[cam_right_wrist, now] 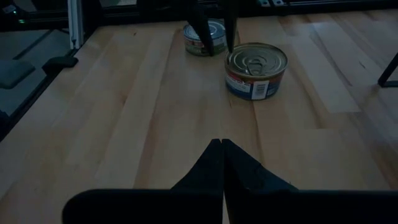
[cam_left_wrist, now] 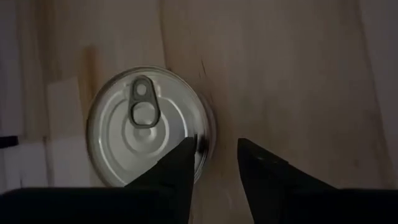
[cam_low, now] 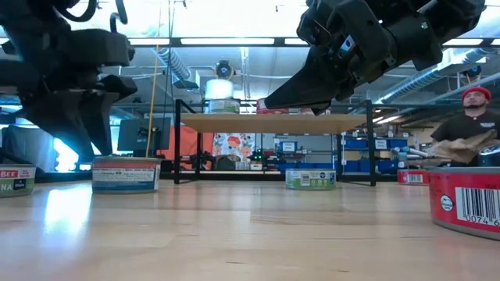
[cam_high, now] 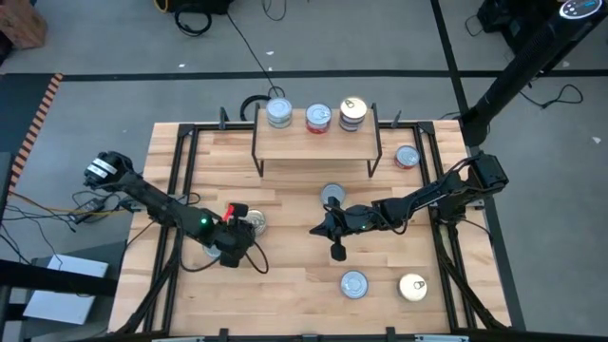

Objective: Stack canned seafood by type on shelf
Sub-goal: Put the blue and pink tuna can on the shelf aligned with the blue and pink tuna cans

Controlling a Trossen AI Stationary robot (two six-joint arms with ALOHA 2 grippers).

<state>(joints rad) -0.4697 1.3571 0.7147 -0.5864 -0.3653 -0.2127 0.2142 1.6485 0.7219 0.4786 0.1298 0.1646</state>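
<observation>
High view gives me the whole counter (cam_high: 285,204). My left claw (cam_high: 239,231) sits low on the left side, over two tins there: a silver tin (cam_high: 253,222) just beside it and a second tin (cam_high: 209,249) mostly hidden under the arm. From the left wrist view its fingers (cam_left_wrist: 176,168) stand part open, spaced narrower than the tin, and hover above the silver tin's (cam_left_wrist: 149,124) pull-tab top near its rim; they grip nothing that I can see.

My right claw (cam_high: 336,249) hangs near the counter's middle, fingers pressed together and empty, as the right wrist view shows (cam_right_wrist: 222,146). A silver tin (cam_high: 332,195) lies just behind that arm, toward the shelf.

The shelf (cam_high: 316,142) stands at the far edge, and it carries three tins in a row: silver-blue (cam_high: 278,113), red-labelled (cam_high: 318,118) and gold (cam_high: 352,111). Whether any of these is a stack of more than one I cannot tell from above. A red tin (cam_high: 407,157) rests on the counter right of the shelf. Near the front edge sit a silver-blue tin (cam_high: 353,283) and a gold tin (cam_high: 412,287), close together.

A person (cam_low: 475,125) shows in the room behind, in the low view.
</observation>
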